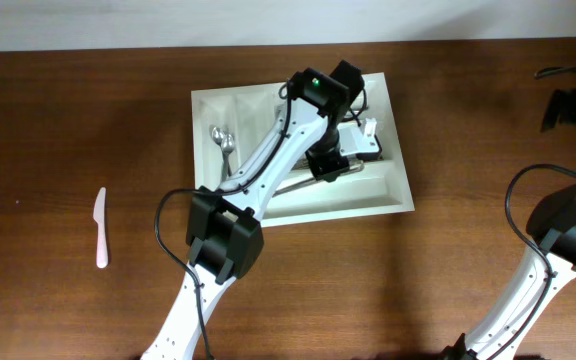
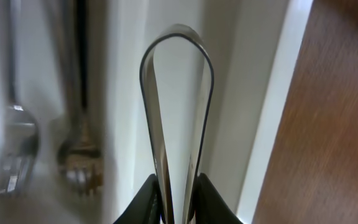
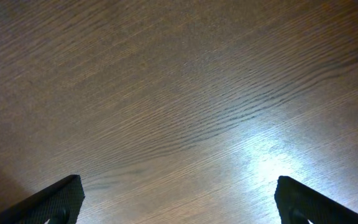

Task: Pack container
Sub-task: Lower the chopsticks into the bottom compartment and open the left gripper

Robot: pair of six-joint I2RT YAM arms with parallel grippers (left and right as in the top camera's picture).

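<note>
The white plastic container (image 1: 392, 186), divided into compartments, lies flat and slightly skewed, cutlery (image 1: 224, 140) inside.

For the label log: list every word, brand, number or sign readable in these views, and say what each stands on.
None: no view shows any readable text.
The container, the metal handle held in the left gripper, the white plastic knife and the table bear no visible marks.
The cutlery lying in the container is blurred in the left wrist view, so any stamp on it cannot be read.
</note>
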